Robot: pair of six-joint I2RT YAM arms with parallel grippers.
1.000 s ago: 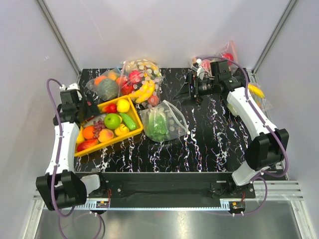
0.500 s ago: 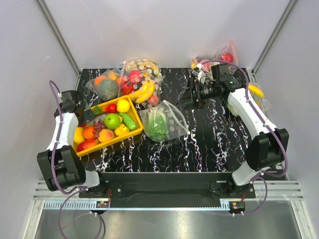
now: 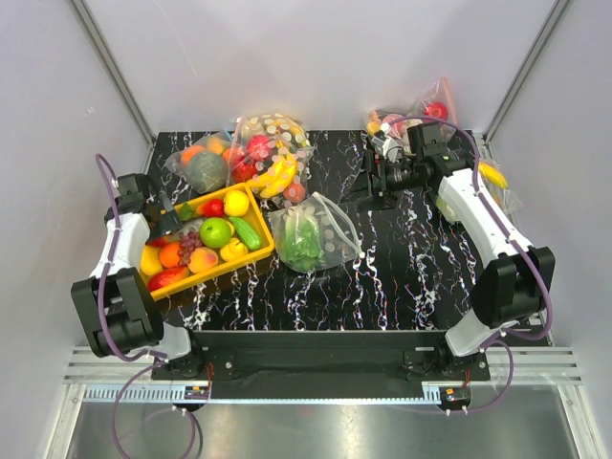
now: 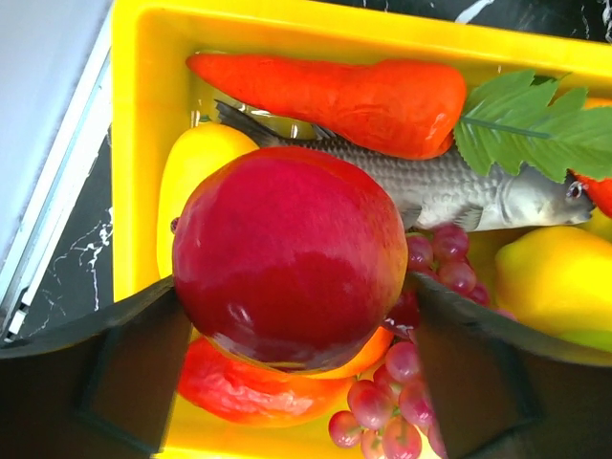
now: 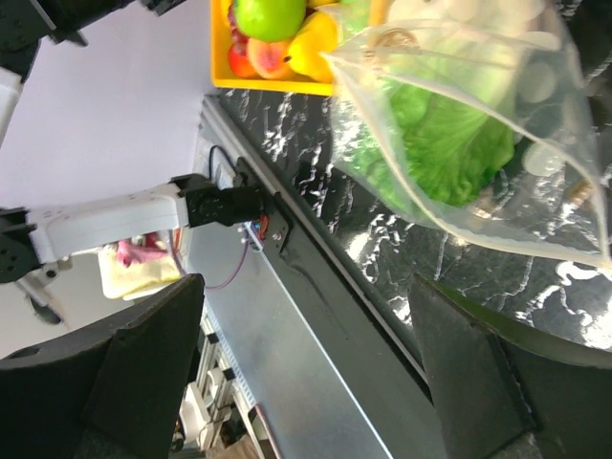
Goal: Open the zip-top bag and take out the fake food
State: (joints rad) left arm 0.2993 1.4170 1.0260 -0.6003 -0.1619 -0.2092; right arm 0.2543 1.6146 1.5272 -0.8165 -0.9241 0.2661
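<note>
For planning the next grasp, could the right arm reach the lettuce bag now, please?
Probably yes: the right gripper is open, and only bare table separates it from the lettuce bag.

Overhead camera, two close wrist cameras, yellow tray common

yellow tray: left on marbled table | dotted banana bag: behind tray | plain clear bag: left of it

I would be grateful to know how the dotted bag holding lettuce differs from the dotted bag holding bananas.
The lettuce bag lies flatter in the middle, showing only green lettuce; the banana bag bulges at the back edge, packed with yellow bananas and red fruit. Both are clear plastic with white dots.
</note>
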